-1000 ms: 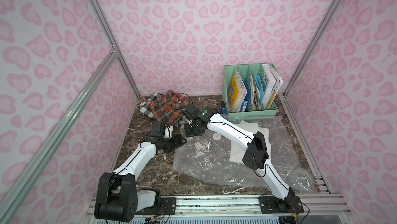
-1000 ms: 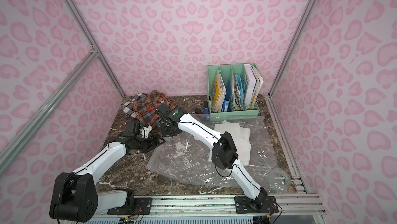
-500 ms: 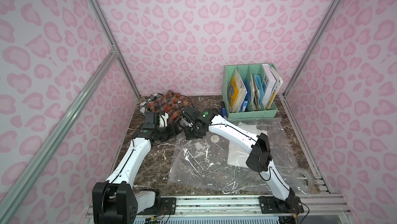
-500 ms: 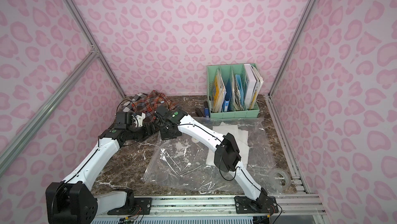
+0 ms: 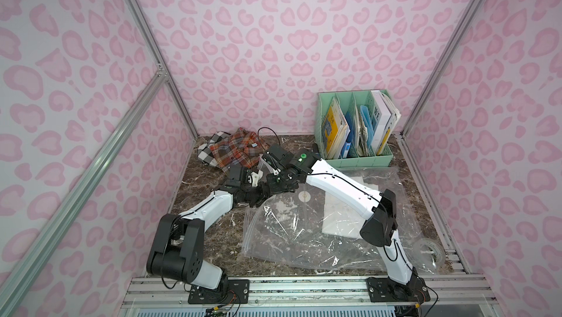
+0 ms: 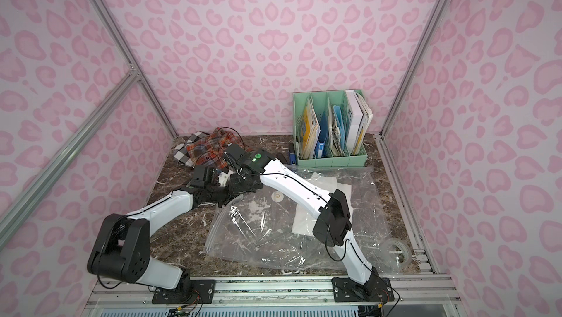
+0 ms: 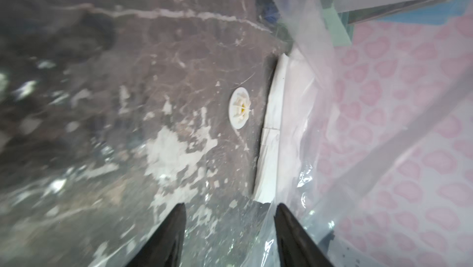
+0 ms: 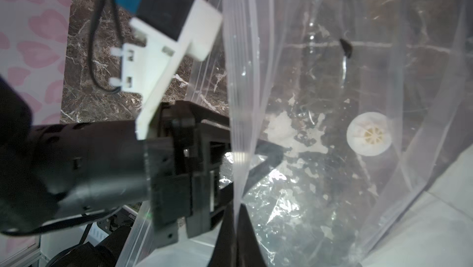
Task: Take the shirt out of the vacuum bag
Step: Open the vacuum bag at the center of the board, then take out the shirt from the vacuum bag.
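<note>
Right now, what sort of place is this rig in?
Likely a staged robot test booth, not a real room: pink-patterned wall panels on an aluminium frame, a marble-look tabletop, and a metal mounting rail along the front edge.

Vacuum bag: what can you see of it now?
The vacuum bag is clear, crinkly plastic, lying flat on the table, with a white round valve on its face. The right gripper is shut on its raised zip edge; the open left gripper reaches into the mouth. A folded white thing shows through.

The vacuum bag (image 5: 292, 239) is clear, its valve (image 5: 304, 197) white, the shirt (image 5: 237, 152) orange plaid.
</note>
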You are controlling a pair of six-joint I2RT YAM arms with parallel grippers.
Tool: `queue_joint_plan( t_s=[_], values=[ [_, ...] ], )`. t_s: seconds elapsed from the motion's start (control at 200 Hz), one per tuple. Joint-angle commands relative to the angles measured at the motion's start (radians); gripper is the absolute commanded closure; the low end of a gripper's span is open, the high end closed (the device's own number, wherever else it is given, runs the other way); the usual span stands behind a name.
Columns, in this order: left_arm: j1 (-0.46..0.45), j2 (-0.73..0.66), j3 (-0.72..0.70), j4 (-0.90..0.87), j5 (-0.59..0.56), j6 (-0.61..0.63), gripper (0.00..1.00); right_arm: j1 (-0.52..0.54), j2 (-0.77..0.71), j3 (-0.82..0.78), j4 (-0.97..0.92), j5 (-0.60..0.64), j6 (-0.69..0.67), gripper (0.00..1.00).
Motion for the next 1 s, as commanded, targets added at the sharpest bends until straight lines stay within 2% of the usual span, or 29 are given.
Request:
queue_joint_plan(
  t_s=[0.0, 0.195, 0.425, 0.64, 0.91, 0.935, 0.995],
  values=[
    [-0.046, 0.098, 0.014, 0.129, 0.098, -0.035, 0.43, 0.001, -0.017, 0.01, 0.012, -0.011, -0.024, 1.0],
    [-0.141, 0.236, -0.005, 0.297, 0.171, -0.1, 0.39, -0.002, -0.03, 0.035, 0.074, -0.063, -0.018, 1.0],
    [-0.255, 0.325, 0.083, 0.3, 0.195, -0.109, 0.28, 0.0, -0.018, 0.051, 0.111, -0.114, -0.008, 1.0],
    [-0.353, 0.428, 0.112, 0.384, 0.2, -0.163, 0.19, 0.007, -0.023, 0.052, 0.161, -0.159, 0.018, 1.0],
    [-0.376, 0.499, 0.114, 0.383, 0.161, -0.157, 0.13, 0.005, -0.058, 0.019, 0.221, -0.212, 0.034, 1.0],
    [-0.376, 0.503, 0.112, 0.379, 0.158, -0.156, 0.12, 0.002, -0.075, 0.001, 0.238, -0.221, 0.037, 0.94],
    [-0.376, 0.511, 0.11, 0.373, 0.146, -0.156, 0.12, -0.009, -0.122, -0.055, 0.279, -0.24, 0.047, 0.71]
  ],
)
